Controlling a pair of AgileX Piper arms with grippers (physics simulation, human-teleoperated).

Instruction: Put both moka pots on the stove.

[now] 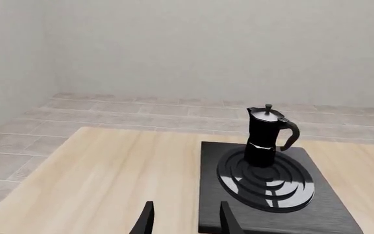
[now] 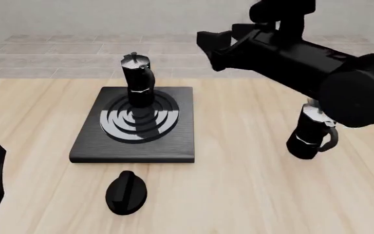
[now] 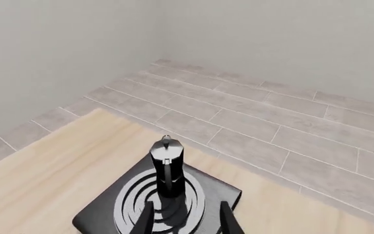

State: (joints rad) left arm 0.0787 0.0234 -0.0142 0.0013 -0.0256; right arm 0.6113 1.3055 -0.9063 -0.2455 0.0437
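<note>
One moka pot stands upright on the back of the burner rings of the stove, with its handle toward the right. The other moka pot stands on the wooden table at the right, its top partly hidden behind my right arm. My right gripper hangs high above the table, to the right of the stove, open and empty. In the right wrist view its fingertips frame the pot on the stove. My left gripper is open and empty, low at the table's front left.
A black oval knob lies on the table just in front of the stove. The table's far edge runs behind the stove, with tiled floor beyond. Bare wood lies between the stove and the right-hand pot.
</note>
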